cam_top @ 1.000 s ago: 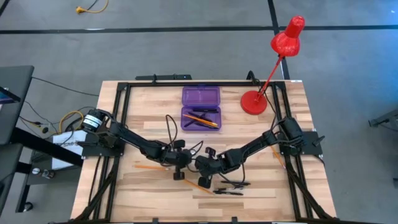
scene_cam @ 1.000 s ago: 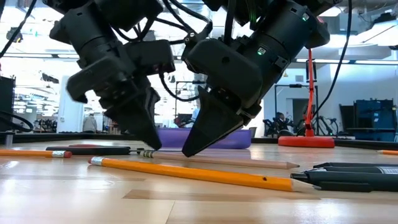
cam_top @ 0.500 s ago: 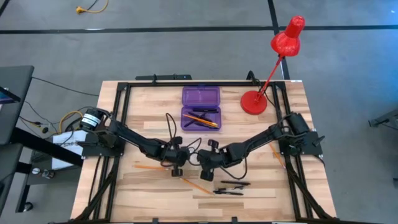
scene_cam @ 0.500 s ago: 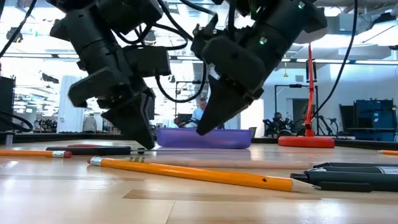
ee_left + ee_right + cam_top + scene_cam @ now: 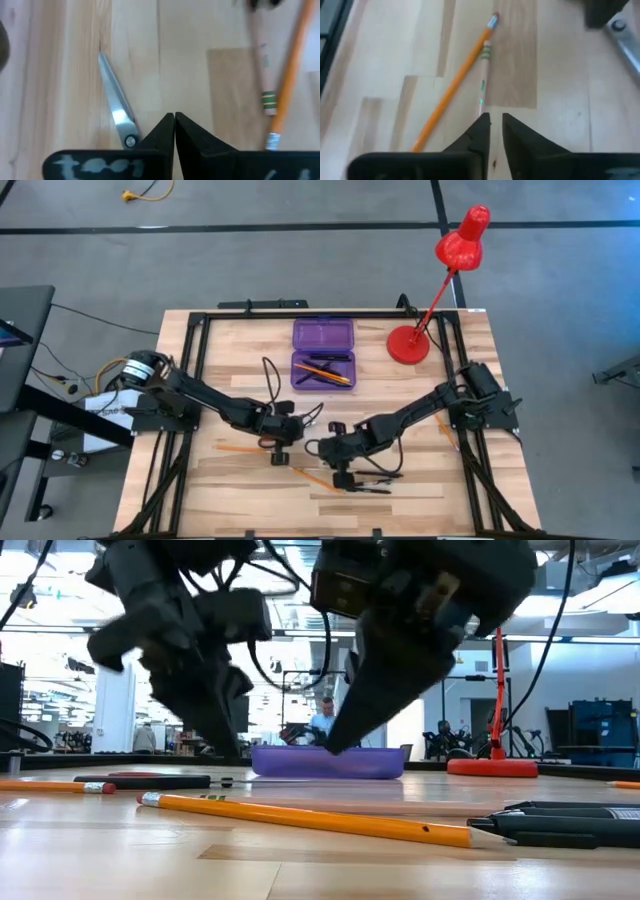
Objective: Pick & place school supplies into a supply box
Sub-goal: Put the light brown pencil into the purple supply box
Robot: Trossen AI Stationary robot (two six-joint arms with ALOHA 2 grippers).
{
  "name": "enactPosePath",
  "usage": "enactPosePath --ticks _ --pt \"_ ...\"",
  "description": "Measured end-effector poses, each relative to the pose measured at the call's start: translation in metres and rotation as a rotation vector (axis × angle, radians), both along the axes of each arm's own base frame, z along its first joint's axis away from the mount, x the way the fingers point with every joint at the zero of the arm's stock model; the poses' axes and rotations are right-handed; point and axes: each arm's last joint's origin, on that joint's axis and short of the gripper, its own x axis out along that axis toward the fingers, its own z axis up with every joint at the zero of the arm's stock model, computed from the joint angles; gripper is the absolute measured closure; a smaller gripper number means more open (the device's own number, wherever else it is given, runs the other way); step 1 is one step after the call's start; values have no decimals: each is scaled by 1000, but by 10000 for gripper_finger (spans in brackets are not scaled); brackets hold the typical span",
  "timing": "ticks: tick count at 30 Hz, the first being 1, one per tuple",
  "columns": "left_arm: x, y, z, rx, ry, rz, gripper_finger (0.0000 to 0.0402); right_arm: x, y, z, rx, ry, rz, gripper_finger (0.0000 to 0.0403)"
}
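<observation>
The purple supply box lies open at the table's far middle with pencils and pens inside; the low view shows it too. My left gripper hovers shut above the table, beside a scissors blade. My right gripper hovers just right of it with a narrow gap between its fingers, over a pale wooden pencil that lies flat beside an orange pencil. That orange pencil and black pens lie near the front edge. Both grippers hang clear of the wood.
A red desk lamp stands at the far right, its head out past the table's far edge. Another orange pencil lies at the left. A black frame borders the table. A person sits in the room beyond.
Both grippers have lifted off the table, the right one farther, and it has rolled about its own line. The pale pencil that their tips stood on has stayed flat on the wood.
</observation>
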Motion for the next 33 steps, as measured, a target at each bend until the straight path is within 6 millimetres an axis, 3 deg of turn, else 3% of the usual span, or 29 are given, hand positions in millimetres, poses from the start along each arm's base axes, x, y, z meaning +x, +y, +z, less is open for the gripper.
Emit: enactPosePath --ticks 4,9,15,22,33 --pt "-6 -4 17 -28 -40 -98 400 0 0 -6 -1 25 -1 320" --pt "-10 -14 18 -9 -44 -171 400 0 0 -6 -18 20 -15 287" --pt "-24 -1 0 100 32 -26 400 -4 3 -8 -24 36 -5 267" --pt "-26 2 -3 114 38 3 397 -10 10 -11 -21 65 -7 266" --pt "-34 5 -1 163 96 -20 316 -1 -13 -11 -49 42 -107 269"
